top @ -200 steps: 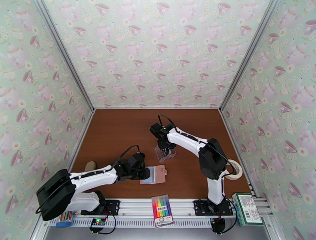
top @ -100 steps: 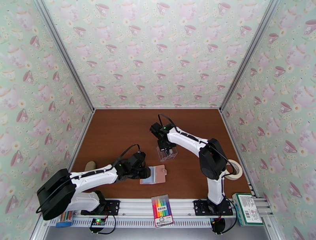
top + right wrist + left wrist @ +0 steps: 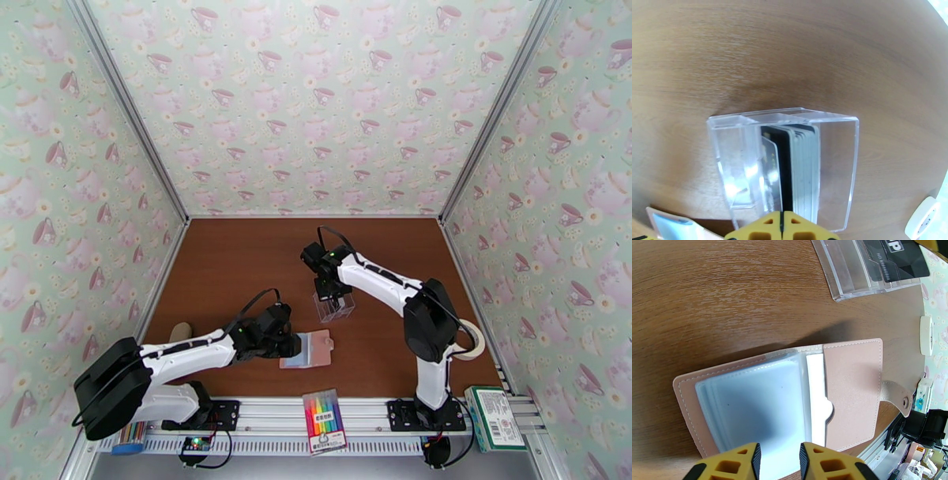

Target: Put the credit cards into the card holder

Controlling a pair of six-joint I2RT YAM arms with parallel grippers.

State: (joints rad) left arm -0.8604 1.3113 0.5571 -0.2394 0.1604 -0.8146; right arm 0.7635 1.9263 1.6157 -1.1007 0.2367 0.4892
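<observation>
The pink card holder [image 3: 853, 390] lies open on the table, blue-grey sleeves up and snap tab to the right; it is also at front centre from above [image 3: 316, 350]. My left gripper [image 3: 778, 455] is open, its two fingers side by side over the holder's near edge [image 3: 291, 346]. Several credit cards [image 3: 802, 169] stand upright in a clear plastic box [image 3: 837, 165]. My right gripper [image 3: 782, 221] reaches down into that box [image 3: 333, 308], shut on the top edge of the black credit card [image 3: 784, 165].
A white tape roll [image 3: 474, 339] lies right of the right arm. On the front rail sit a marker pack [image 3: 324, 410] and a green carton [image 3: 494, 418]. A beige object [image 3: 180, 331] lies by the left wall.
The right gripper's fingers have closed on the black card in the clear box. The left arm and the card holder have not moved.
</observation>
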